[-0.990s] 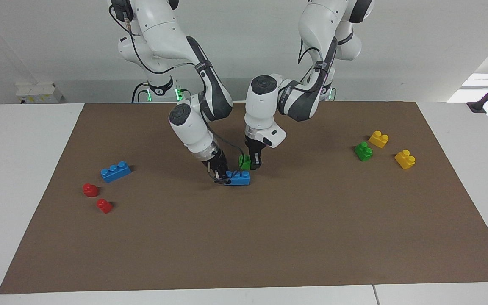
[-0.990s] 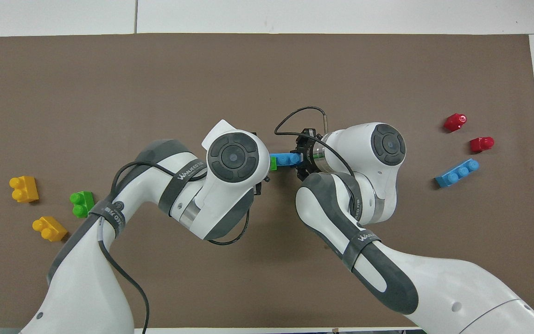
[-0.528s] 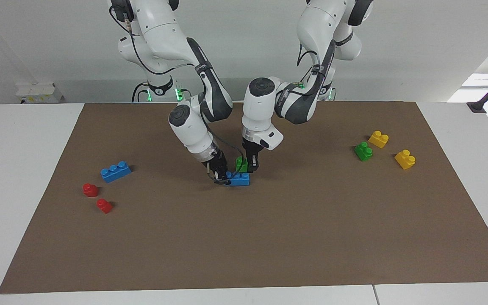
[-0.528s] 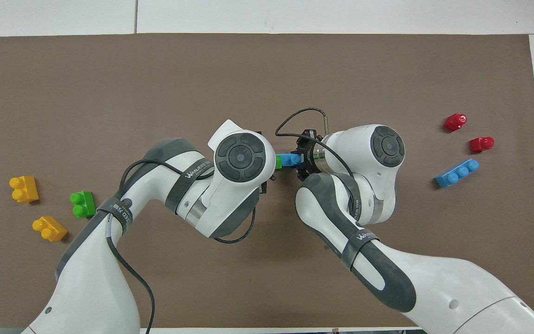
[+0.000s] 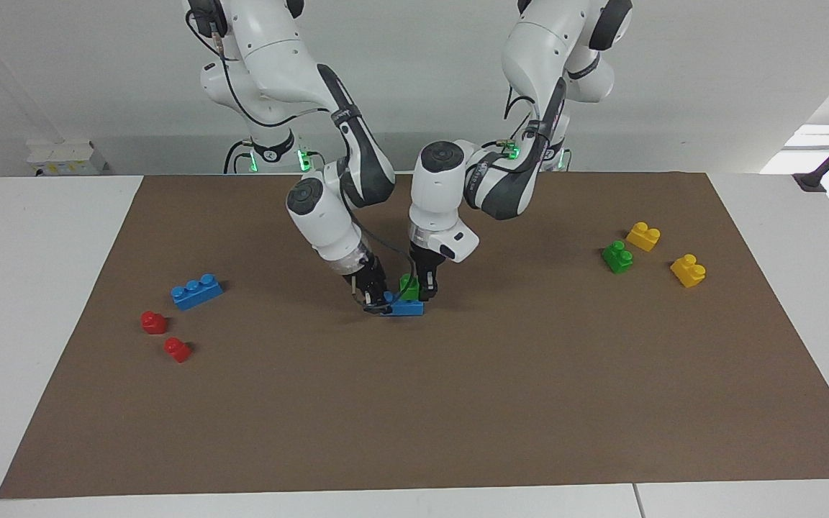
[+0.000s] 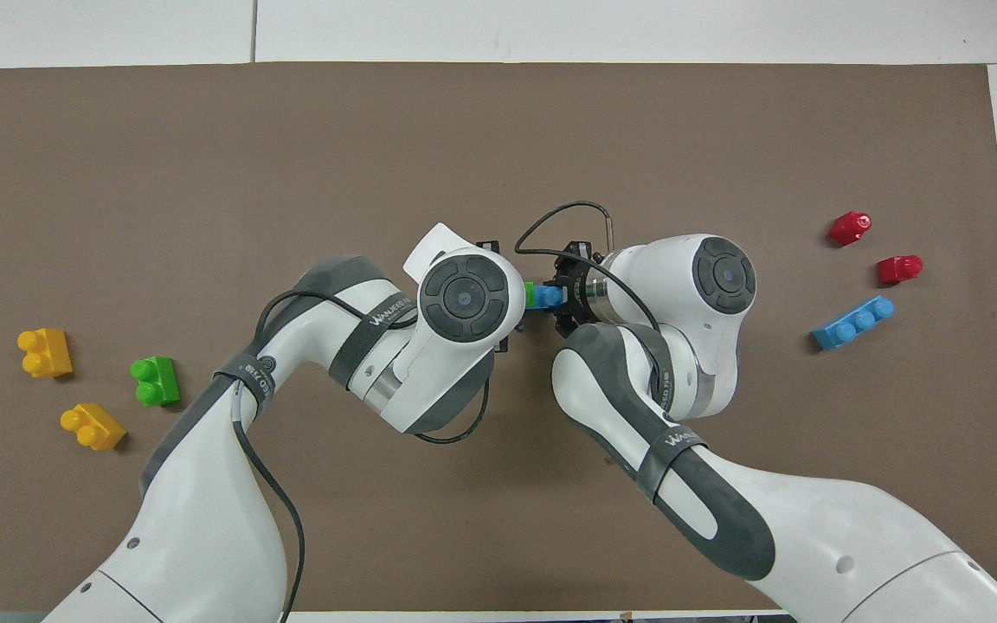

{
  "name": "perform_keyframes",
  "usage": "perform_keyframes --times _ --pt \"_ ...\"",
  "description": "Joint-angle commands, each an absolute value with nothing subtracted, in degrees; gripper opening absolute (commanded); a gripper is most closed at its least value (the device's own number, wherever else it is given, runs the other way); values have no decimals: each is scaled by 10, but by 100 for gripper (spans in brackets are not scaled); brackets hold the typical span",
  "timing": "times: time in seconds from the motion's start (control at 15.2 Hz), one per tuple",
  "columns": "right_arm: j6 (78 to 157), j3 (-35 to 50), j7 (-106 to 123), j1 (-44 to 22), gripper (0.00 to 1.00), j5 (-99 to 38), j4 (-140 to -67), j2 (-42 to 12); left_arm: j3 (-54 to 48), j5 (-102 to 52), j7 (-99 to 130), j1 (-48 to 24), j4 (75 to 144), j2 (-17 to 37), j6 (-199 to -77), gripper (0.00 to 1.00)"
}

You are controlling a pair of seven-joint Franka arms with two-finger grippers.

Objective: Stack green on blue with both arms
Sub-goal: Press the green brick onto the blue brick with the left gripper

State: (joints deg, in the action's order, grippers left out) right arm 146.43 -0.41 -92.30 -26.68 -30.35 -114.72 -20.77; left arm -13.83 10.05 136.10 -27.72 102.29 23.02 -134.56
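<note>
In the middle of the brown mat, a blue brick point(image 5: 406, 308) point(image 6: 549, 297) lies low on the surface. My right gripper point(image 5: 377, 297) point(image 6: 569, 294) is shut on its end toward the right arm's side. My left gripper point(image 5: 420, 289) is shut on a green brick point(image 5: 409, 285) point(image 6: 530, 295) and holds it down on top of the blue brick. I cannot tell whether the studs are pressed in. In the overhead view the left wrist hides the left gripper and most of both bricks.
A second blue brick point(image 5: 196, 291) and two red bricks point(image 5: 153, 321) point(image 5: 177, 350) lie toward the right arm's end. Another green brick point(image 5: 617, 256) and two yellow bricks point(image 5: 642, 236) point(image 5: 687, 270) lie toward the left arm's end.
The left gripper has carried the green brick a little way down, from over the end of the blue brick onto its top. The right gripper has kept the blue brick in place.
</note>
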Motion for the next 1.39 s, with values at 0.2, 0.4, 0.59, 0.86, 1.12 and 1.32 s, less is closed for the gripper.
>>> perform_keyframes --times 0.2,0.4,0.59,0.86,1.12,1.32 --pt "1482 -2 -896 -265 0 -321 -1159 -208 -129 120 1385 -291 1010 243 -1356 0" --pt "1482 -2 -896 -265 0 -321 -1160 -207 -128 127 1389 -292 1010 250 -1361 0" --pt "1482 -2 -896 -265 0 -321 -1160 -207 -128 135 1390 -292 1010 251 -1361 0" --pt "1482 -2 -893 -265 0 -321 -1160 -207 -127 141 1392 -293 1012 257 -1375 0" --pt "1482 -2 -893 -265 0 -321 -1161 -207 -127 158 1394 -298 1015 261 -1377 0" --pt "1482 -2 -893 -264 0 -322 -1161 -207 -125 162 1395 -305 1014 265 -1376 0"
